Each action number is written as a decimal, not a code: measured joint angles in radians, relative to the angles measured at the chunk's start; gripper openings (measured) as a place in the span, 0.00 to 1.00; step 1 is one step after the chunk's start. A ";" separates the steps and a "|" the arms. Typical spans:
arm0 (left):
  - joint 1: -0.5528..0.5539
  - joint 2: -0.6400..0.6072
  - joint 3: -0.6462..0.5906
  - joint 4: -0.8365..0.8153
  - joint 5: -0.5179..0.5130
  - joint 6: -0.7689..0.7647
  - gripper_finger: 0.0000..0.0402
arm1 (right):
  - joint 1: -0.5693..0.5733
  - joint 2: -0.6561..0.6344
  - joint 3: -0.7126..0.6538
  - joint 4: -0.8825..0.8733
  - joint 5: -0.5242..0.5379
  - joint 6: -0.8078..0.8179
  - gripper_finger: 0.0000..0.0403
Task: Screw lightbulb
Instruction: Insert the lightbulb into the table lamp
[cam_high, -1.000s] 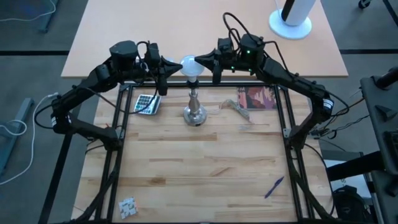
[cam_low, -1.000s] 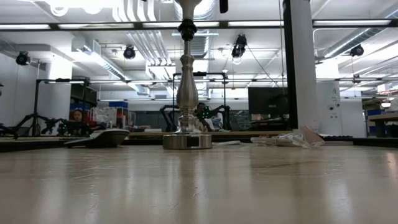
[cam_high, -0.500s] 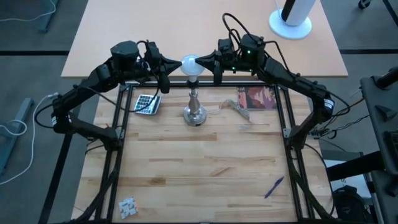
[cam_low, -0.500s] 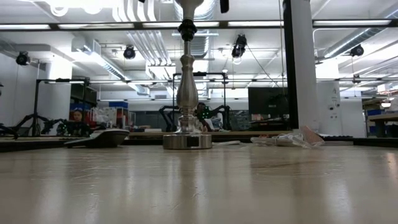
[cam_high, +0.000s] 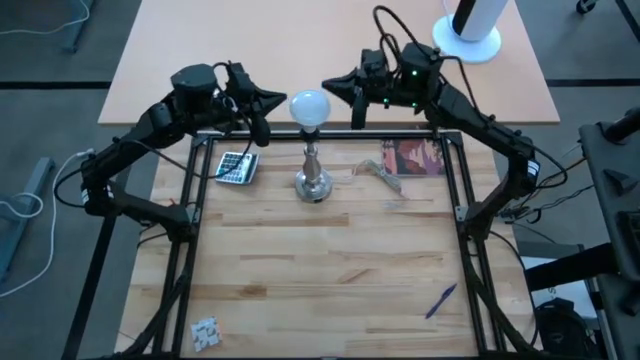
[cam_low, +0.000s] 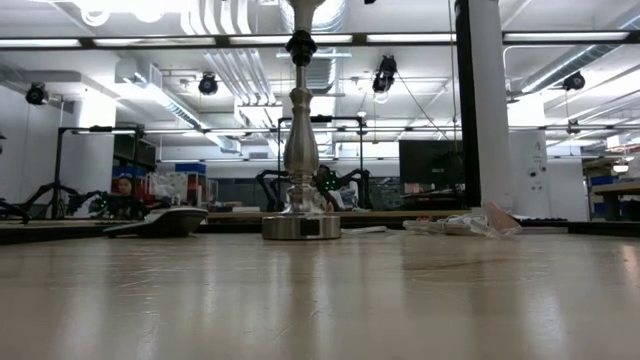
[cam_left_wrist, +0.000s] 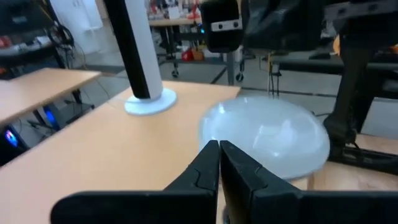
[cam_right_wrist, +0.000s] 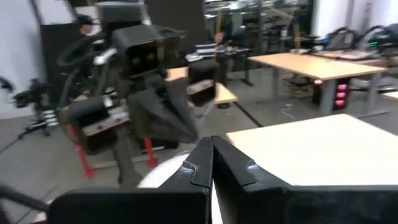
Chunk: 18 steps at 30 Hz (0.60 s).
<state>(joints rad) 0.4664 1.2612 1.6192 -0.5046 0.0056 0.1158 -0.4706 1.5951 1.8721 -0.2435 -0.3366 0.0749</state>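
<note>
Bulb (cam_high: 309, 107): frosted white, pear-shaped, smooth, sitting on top of the stand (cam_high: 313, 172), a turned silver metal column on a round polished base, standing far-centre on the pale wood-plank tabletop (cam_high: 330, 270). No jaws are touching it.

Left gripper (cam_high: 262, 104): hovering just left of the bulb, apart from it. Its own wrist view is showing the two dark, tapered fingers pressed together tip to tip, jaws clenched on nothing, with the bulb's rounded dome just beyond.

Right gripper (cam_high: 350, 96): hovering just right of the bulb, also apart; jaws likewise clenched, empty.

Low view: the stand's ridged, glossy stem is rising out of frame.

Also lying flat on the tabletop: a grey calculator (cam_high: 234, 167) left of the stand, a reddish printed card (cam_high: 413, 157) to its right.
</note>
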 joint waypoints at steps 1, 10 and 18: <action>0.000 -0.007 0.005 0.005 0.000 0.004 0.01 | -0.001 0.000 0.013 -0.023 0.012 -0.014 0.00; -0.006 -0.026 0.033 0.006 0.011 -0.001 0.01 | -0.010 0.001 0.113 -0.265 0.181 -0.144 0.00; -0.008 -0.011 0.033 -0.053 0.035 -0.024 0.01 | -0.016 0.004 0.063 -0.289 0.183 -0.130 0.00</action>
<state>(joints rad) 0.4587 1.2501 1.6524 -0.5580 0.0401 0.0919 -0.4862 1.5990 1.9356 -0.5325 -0.1538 -0.0553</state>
